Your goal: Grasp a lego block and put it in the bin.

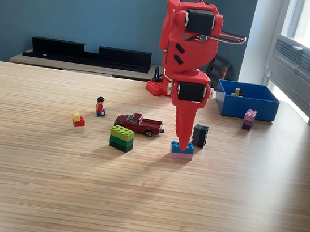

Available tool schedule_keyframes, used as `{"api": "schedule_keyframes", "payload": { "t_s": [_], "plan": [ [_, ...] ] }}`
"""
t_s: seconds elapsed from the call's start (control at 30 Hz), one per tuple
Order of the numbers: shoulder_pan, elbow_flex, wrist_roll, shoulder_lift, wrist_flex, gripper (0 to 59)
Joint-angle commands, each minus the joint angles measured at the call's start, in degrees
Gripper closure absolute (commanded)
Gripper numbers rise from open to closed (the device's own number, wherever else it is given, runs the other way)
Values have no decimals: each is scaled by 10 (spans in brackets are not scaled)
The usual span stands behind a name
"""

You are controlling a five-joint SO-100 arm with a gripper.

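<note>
Early stage: red arm's hand (pixel 182 145) is down at the blue-on-pink lego block (pixel 181 150), centre of frame on the bench (pixel 143 206); clamped or apart, cannot tell. Block not lifted yet. Carry and drop remain. Block sits flat, long axis roughly left-right in frame. Blue bin (pixel 246 107) is upper right, some small piece inside.

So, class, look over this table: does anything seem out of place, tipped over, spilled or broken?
Nothing looks damaged or spilled. The bricks, the toy car and the little figure are scattered loosely over the table, all upright. The only slightly odd item is the dark block, which stands on edge beside the claw.
</note>
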State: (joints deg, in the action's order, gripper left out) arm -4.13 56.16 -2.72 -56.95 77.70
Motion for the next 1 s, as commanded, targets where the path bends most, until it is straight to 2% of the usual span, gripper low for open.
{"api": "schedule_keyframes", "payload": {
  "t_s": [0.03, 0.23, 0.5, 0.6, 0.8, 1.0],
  "plan": [
    [-5, -87, -8, 24, 25, 336],
    [-12, -144, -6, 83, 57, 348],
    [-17, -172, -10, 120, 70, 566],
    [-18, -171, -13, 120, 70, 585],
    [-22, -183, -24, 115, 103, 585],
    [-24, -156, -20, 113, 125, 585]
  ]
}}
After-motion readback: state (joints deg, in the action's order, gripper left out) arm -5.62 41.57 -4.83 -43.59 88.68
